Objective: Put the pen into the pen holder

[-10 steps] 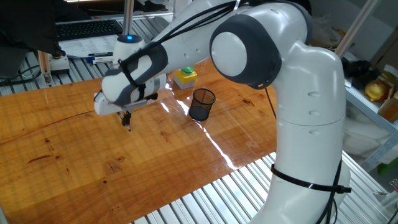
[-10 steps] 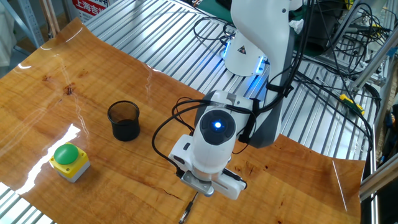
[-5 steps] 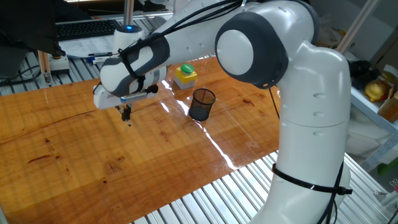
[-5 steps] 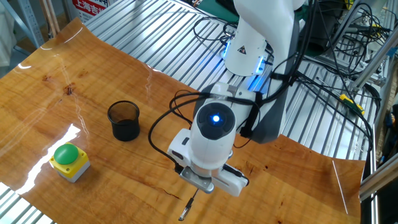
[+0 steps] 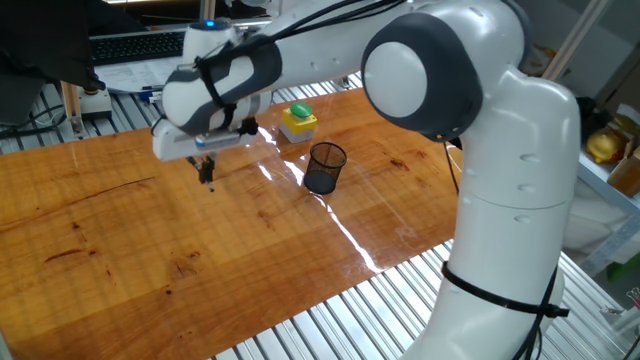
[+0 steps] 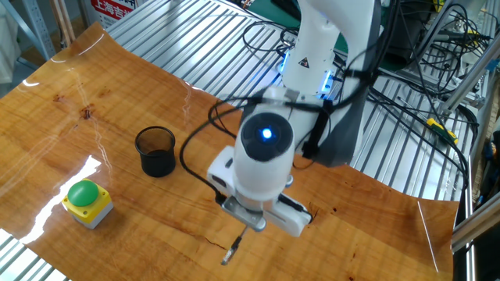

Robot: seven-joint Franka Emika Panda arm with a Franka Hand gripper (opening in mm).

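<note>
The pen (image 5: 209, 177) (image 6: 232, 252) is slim and dark and hangs nearly upright from my gripper (image 5: 206, 165) (image 6: 245, 231), which is shut on its upper part. The pen's tip is in the air above the wooden tabletop (image 5: 120, 250). The pen holder (image 5: 324, 167) (image 6: 156, 151), a small black mesh cup, stands upright with nothing showing inside it. In one fixed view it is to the right of the gripper; in the other fixed view it is to the left and farther back. The fingers are mostly hidden under the white hand.
A yellow box with a green button (image 5: 298, 121) (image 6: 86, 202) sits beside the cup. A keyboard (image 5: 140, 45) and papers lie beyond the table's far edge. Cables (image 6: 414, 70) run over the metal slats around the arm's base (image 6: 312, 70).
My gripper has risen with the pen in it, so the pen's tip is higher above the wood. The cup and the yellow box have not moved.
</note>
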